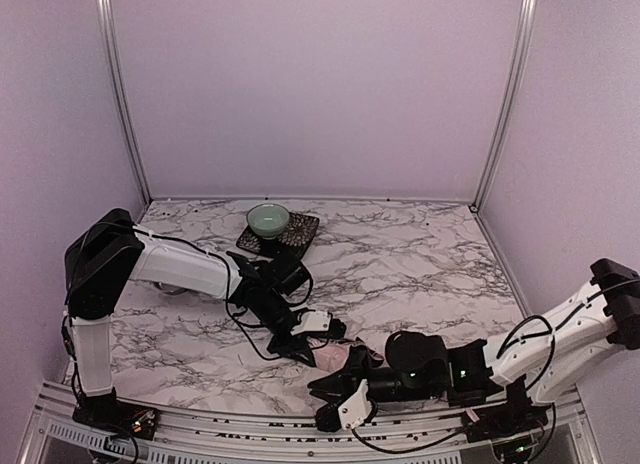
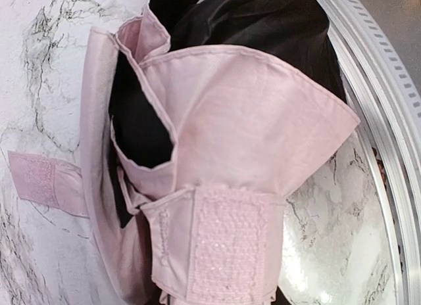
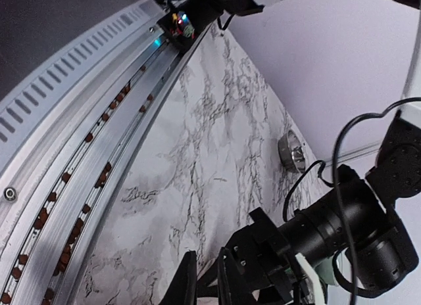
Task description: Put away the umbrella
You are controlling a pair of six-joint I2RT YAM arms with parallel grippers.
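The umbrella [image 1: 335, 356] lies bunched near the table's front edge, pale pink outside with black lining. It fills the left wrist view as pink folds [image 2: 237, 121]. A fuzzy fastening patch [image 2: 227, 246] lies across the jaws and hides my fingers. A loose strap tab [image 2: 39, 180] sticks out to the left. My left gripper [image 1: 305, 334] sits at the umbrella's left end, shut on its fabric. My right gripper [image 1: 325, 399] hovers just in front of the umbrella by the rail. Its dark fingers [image 3: 187, 285] stand a narrow gap apart with nothing between them.
A green bowl [image 1: 268, 219] sits on a dark mat [image 1: 296, 236] at the back. A small metal cup [image 3: 289, 154] stands on the marble under the left arm. The slotted aluminium rail [image 1: 250, 424] runs along the front edge, close to both grippers.
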